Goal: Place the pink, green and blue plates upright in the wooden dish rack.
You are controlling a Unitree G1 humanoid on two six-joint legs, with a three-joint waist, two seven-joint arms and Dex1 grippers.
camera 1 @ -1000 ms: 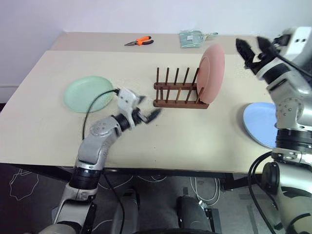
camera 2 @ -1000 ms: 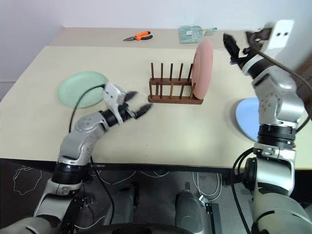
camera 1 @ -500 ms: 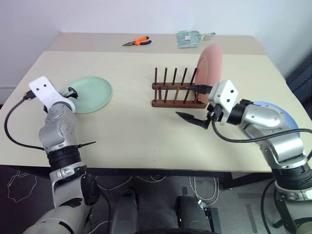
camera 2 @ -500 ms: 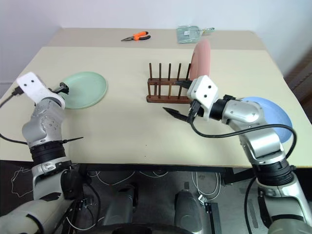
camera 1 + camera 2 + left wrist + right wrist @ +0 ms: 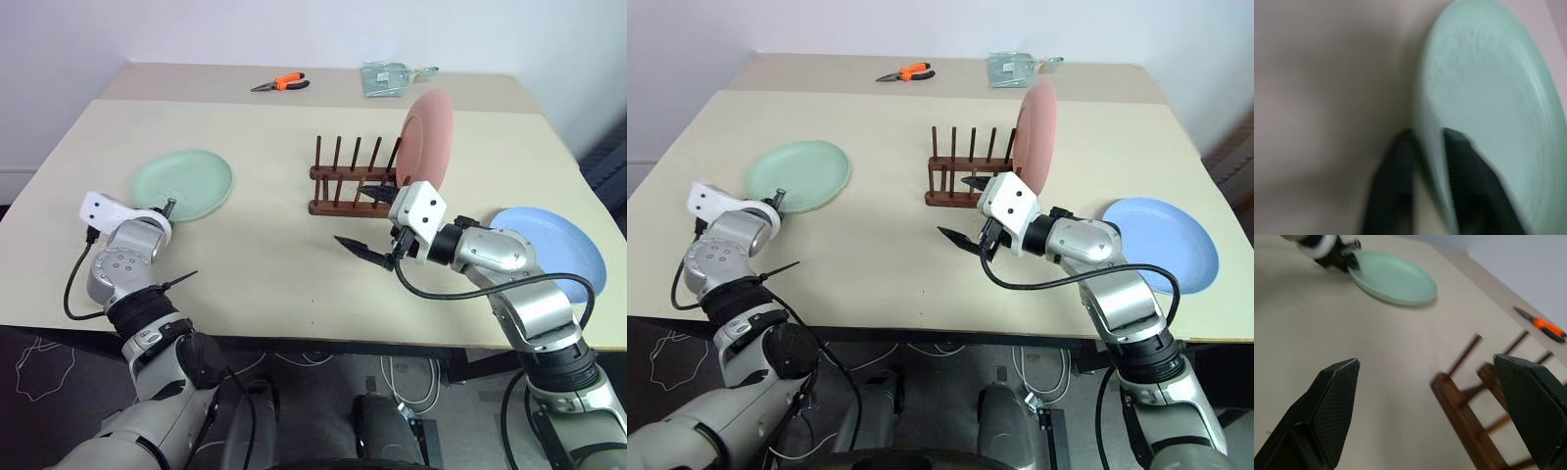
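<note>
Beige rectangular table point(image 5: 265, 264), a second tabletop point(image 5: 196, 83) of like colour butted against its far edge, before a plain pale wall point(image 5: 245, 29). Dark floor point(image 5: 323, 377) below carries loose white cables point(image 5: 407, 377).

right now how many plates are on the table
3: the pink plate stands upright in the wooden dish rack, the green plate lies flat at the left, the blue plate lies flat at the right.
</note>
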